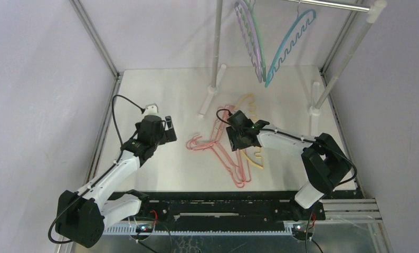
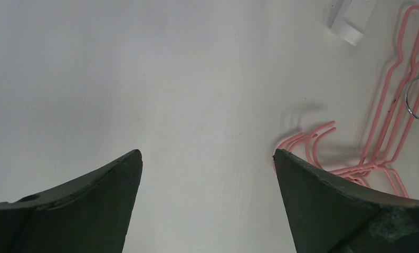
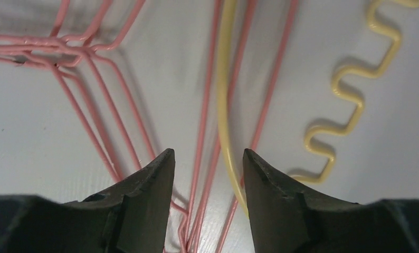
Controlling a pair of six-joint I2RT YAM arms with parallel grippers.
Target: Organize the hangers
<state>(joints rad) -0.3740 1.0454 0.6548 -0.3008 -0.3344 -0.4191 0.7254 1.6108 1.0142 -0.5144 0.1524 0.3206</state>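
Several pink hangers (image 1: 218, 143) lie tangled on the white table, with a yellow hanger (image 1: 248, 99) with a wavy arm among them. My right gripper (image 1: 242, 137) is low over this pile. In the right wrist view it (image 3: 207, 154) is open, its jaws straddling pink wires (image 3: 205, 105) and the yellow hanger's smooth arm (image 3: 223, 100); the wavy arm (image 3: 350, 100) lies to the right. My left gripper (image 1: 165, 129) is open and empty left of the pile. In its wrist view (image 2: 207, 154) the pink hangers (image 2: 389, 100) lie at the right. Purple and green hangers (image 1: 252, 39) and a teal one (image 1: 292, 45) hang on the rail.
The silver rail (image 1: 329, 5) runs across the back on two poles (image 1: 217, 47) with white feet (image 1: 210, 97) standing on the table; one foot shows in the left wrist view (image 2: 350, 23). A metal frame post (image 1: 94, 37) borders the table's left side.
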